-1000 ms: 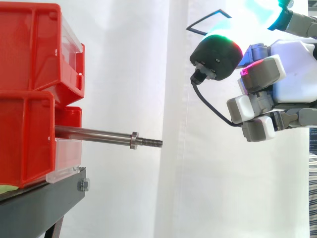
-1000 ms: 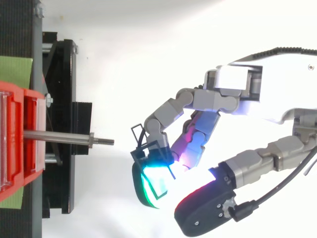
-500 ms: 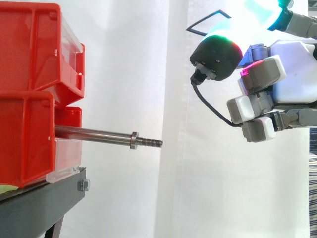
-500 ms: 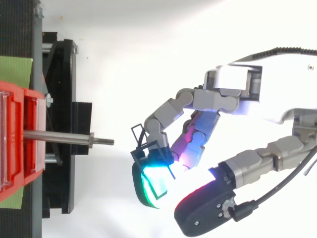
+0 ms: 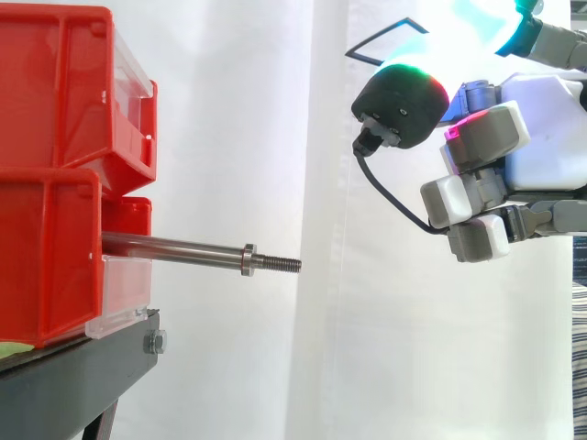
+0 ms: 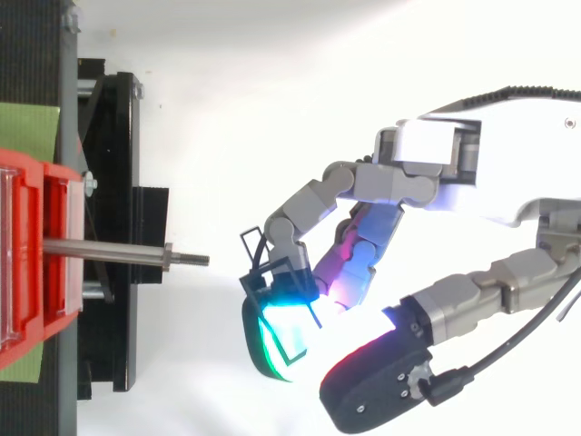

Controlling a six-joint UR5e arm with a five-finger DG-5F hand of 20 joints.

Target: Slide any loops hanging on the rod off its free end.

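The steel rod (image 5: 174,247) sticks out to the right from between the red bins (image 5: 50,183), and its threaded free end (image 5: 280,264) is bare. No loop hangs on it. My hand (image 6: 436,173) hovers to the right of the rod's tip, well clear of it and higher than it in the side view. Its curled fingers pinch a thin black loop (image 5: 376,37) against a pad glowing cyan (image 6: 286,331). In the top view the loop (image 6: 263,270) sits at the fingertips, just right of the rod's end (image 6: 195,260).
The red bins are stacked on a black stand (image 5: 73,385) at the left. A green sheet (image 6: 27,127) lies under the bins. A white curtain (image 5: 238,137) hangs behind, with open space between the rod's tip and my hand.
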